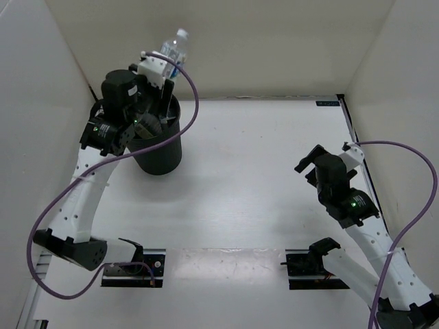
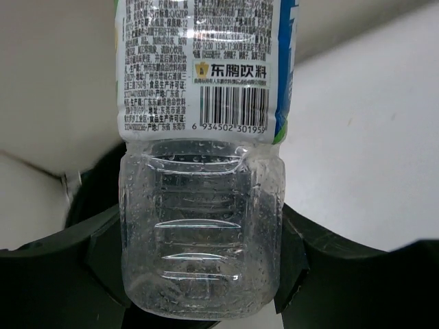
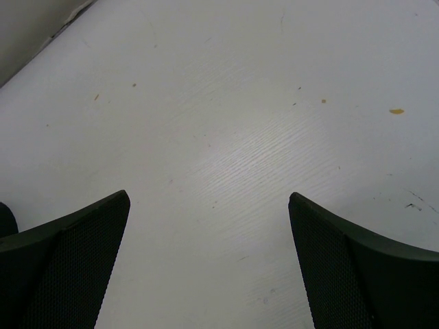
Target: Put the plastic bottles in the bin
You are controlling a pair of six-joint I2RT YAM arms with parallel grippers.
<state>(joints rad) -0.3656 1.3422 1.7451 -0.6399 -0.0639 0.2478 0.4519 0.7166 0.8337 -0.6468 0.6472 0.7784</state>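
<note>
**Labelled bottle held over the bin, with much of it out of sight**

In the top view the left arm [image 1: 113, 133] lies across the mouth of the bin [image 1: 159, 154], so only part of the inside of the bin can be seen. Only its black wall, a part of the rim and some bottles inside show. In the same view the lower half of the bottle [image 1: 175, 48] is hidden behind the white wrist parts, and only its white cap and clear shoulder stand out, past the far rim of the bin. In the left wrist view the bottle [image 2: 202, 205] is cut off at the top edge, so the cap is not visible there. A dark rounded shape behind it may be the bin's rim, but I cannot tell for sure.

The left gripper [image 1: 164, 68] is closed on this bottle. Its two black fingers [image 2: 75, 274] press on both sides of the clear ribbed base, below the white label [image 2: 199, 68] with the barcode. Small drops sit inside the clear plastic.

The right gripper [image 1: 310, 163] is well apart from the bin, to its right, above the white table [image 3: 226, 137]. Its jaws stand wide apart, with only bare table surface between them, and they hold nothing. In the right wrist view only the tips of the fingers [image 3: 68, 267] are visible.
</note>
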